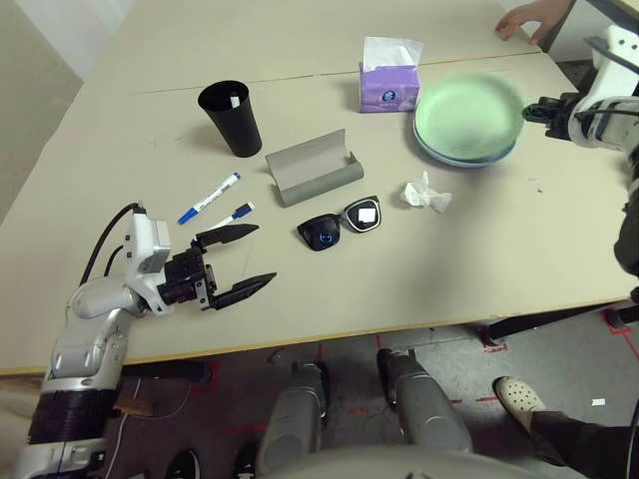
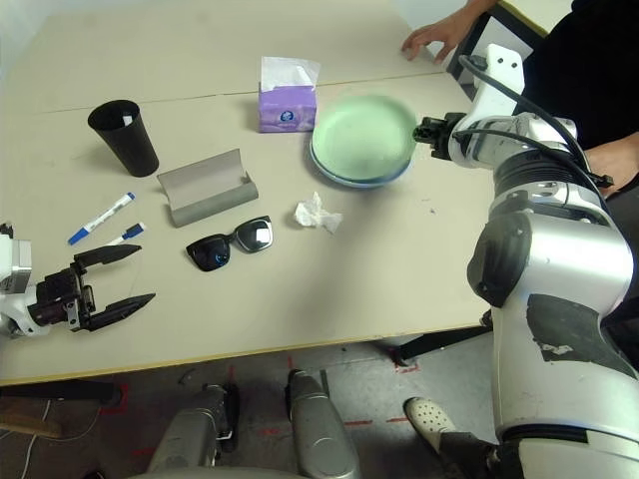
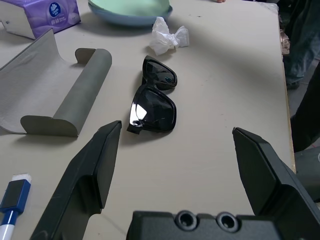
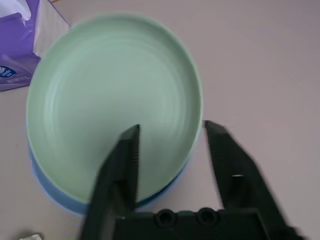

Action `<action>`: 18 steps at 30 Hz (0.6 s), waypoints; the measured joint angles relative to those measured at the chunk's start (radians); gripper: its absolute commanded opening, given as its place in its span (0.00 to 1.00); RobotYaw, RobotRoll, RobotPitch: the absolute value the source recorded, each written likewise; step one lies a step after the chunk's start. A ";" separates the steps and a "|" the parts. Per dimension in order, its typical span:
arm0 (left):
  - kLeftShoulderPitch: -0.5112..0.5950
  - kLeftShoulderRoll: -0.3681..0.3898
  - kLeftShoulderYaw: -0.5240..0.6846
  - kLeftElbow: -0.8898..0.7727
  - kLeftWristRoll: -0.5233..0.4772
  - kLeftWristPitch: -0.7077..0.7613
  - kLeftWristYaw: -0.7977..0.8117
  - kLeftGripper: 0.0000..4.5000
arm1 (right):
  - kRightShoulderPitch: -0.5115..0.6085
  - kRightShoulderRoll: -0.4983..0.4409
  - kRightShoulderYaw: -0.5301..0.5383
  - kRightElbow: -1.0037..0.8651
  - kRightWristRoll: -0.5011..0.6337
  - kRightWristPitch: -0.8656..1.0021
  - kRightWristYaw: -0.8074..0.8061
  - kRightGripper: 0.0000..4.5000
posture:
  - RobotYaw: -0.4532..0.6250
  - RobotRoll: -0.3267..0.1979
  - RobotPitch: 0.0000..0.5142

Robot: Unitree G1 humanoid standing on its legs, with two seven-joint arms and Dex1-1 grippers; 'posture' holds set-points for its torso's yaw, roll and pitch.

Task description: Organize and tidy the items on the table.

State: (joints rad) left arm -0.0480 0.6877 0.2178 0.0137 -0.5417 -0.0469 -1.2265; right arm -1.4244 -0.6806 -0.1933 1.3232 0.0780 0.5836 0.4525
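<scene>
Both head cameras look forward and down from above onto the tabletop (image 1: 329, 299), sharing the same spread. The left wrist camera sits low, close behind the sunglasses (image 3: 152, 97). The right wrist camera hangs near above the green plate (image 4: 112, 100).

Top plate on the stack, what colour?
Pale green top plate, over a blue plate; clearest in the right wrist view.

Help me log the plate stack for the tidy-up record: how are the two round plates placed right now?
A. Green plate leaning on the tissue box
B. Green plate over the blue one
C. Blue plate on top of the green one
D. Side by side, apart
B: the green plate is coming down onto the blue plate, whose rim peeks out beneath it, beside the purple tissue box.
</scene>
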 measured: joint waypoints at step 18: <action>-0.107 -0.006 -0.002 0.136 0.014 -0.041 -0.024 1.00 | 0.313 -0.273 0.083 -0.773 0.056 0.312 0.472 0.99 | 0.27 0.62 0.39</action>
State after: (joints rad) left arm -0.1555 0.6818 0.2160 0.1494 -0.5281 -0.0876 -1.2504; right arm -1.1110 -0.9536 -0.1107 0.5498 0.1342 0.8952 0.9249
